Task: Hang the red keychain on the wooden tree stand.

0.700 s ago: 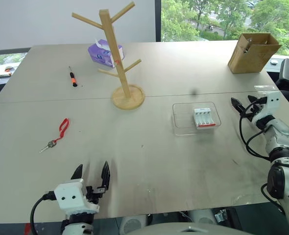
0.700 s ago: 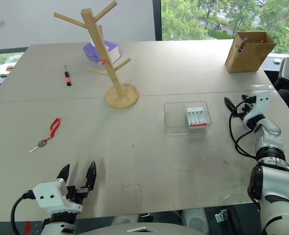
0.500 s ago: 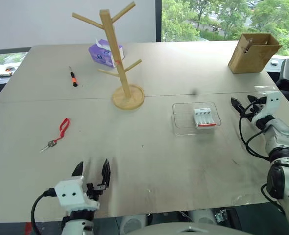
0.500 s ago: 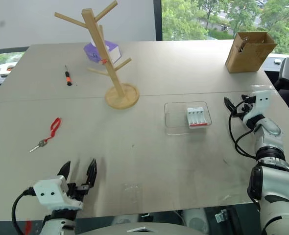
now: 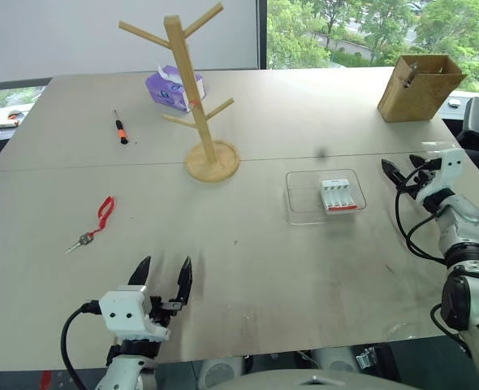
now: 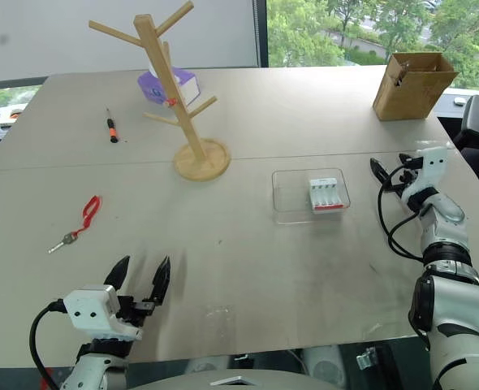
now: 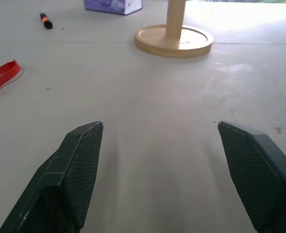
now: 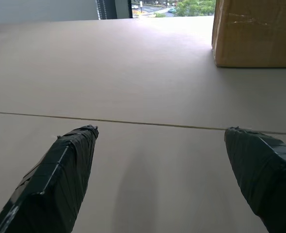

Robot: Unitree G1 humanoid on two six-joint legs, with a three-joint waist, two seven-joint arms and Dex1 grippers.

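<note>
The red keychain [image 5: 103, 213] lies flat on the table [image 5: 248, 268] toward the left side, with its small silver key [image 5: 80, 240] at the near end. It is touched by nothing and is well apart from both grippers. In the left wrist view, part of the red strap shows at the picture's edge.

Farther back on the left lies a thin black-and-orange screwdriver [image 5: 120, 127]. A purple tissue pack [image 5: 173, 88] sits behind the wooden tree stand [image 5: 192, 97].

The left gripper [image 5: 163, 281] hovers low over the near edge of the table, nearer than the keychain and to its right. Its two black fingers [image 7: 77, 170] stand wide apart with bare table between them. It holds nothing.

The wooden tree stand is upright on its round disc base [image 5: 213, 161], left of centre and near the seam across the table. Its slanted pegs are bare.

Right of centre, a clear plastic tray [image 5: 300, 195] holds a white charger-like item with a red edge [image 5: 339, 196].

At the far right corner stands a brown cardboard box [image 5: 419, 86].

The right gripper [image 5: 400, 168] is at the right side of the table, just to the right of the tray. Its fingers [image 8: 68, 170] are spread wide and hold nothing.
</note>
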